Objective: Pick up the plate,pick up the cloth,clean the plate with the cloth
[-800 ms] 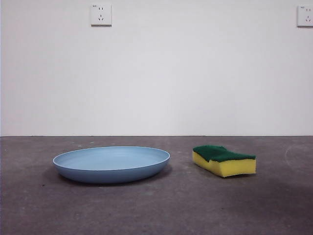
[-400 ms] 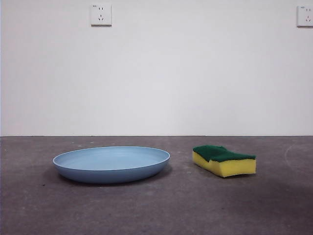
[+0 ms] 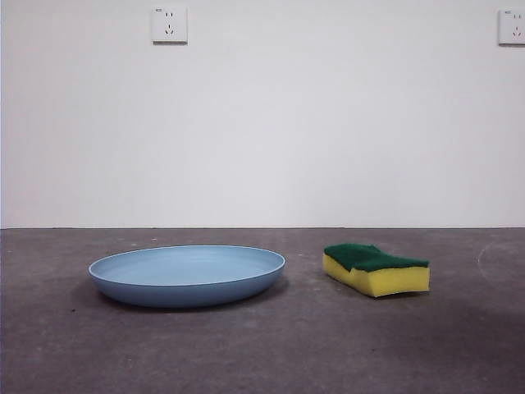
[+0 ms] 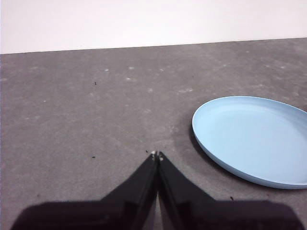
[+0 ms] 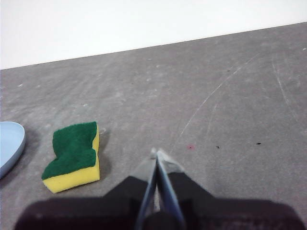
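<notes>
The light-blue plate (image 3: 187,275) lies flat on the grey table, left of middle in the front view. The cloth, a yellow sponge with a green top (image 3: 376,268), lies to its right, apart from it. My left gripper (image 4: 157,155) is shut and empty, above the table beside the plate (image 4: 254,136). My right gripper (image 5: 157,154) is shut and empty, above the table beside the sponge (image 5: 74,155). The plate's edge (image 5: 10,146) shows in the right wrist view. Neither arm shows in the front view.
A white wall stands behind the table, with two sockets (image 3: 169,25) high up. The grey tabletop (image 3: 262,345) has scratches and small specks.
</notes>
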Robot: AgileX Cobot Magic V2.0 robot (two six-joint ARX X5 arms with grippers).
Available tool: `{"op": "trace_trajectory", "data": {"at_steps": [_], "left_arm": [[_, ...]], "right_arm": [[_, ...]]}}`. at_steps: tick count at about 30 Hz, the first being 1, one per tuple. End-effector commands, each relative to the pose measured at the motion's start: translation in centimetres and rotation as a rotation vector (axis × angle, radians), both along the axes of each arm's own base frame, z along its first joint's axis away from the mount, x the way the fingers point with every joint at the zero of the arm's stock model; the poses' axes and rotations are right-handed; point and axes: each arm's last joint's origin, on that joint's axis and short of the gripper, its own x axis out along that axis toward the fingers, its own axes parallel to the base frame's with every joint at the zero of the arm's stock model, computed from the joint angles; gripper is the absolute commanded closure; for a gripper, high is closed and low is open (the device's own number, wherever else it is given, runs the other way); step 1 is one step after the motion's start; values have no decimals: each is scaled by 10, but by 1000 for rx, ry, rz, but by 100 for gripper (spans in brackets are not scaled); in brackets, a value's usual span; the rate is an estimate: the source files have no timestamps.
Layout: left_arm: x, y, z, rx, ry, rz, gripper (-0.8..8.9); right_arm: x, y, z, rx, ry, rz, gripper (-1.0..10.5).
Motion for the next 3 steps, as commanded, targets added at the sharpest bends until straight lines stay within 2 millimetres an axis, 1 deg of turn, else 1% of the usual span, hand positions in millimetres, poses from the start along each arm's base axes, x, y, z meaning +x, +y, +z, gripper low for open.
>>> {"op": "trace_trajectory", "data": {"at_steps": [1, 3], "left_arm": [[1, 0, -4, 11, 9, 2, 817], [1, 0, -4, 11, 9, 2, 817]], "right_arm": [[0, 0, -4, 8, 21, -3, 946], [0, 0, -4, 8, 21, -2, 946]]}}
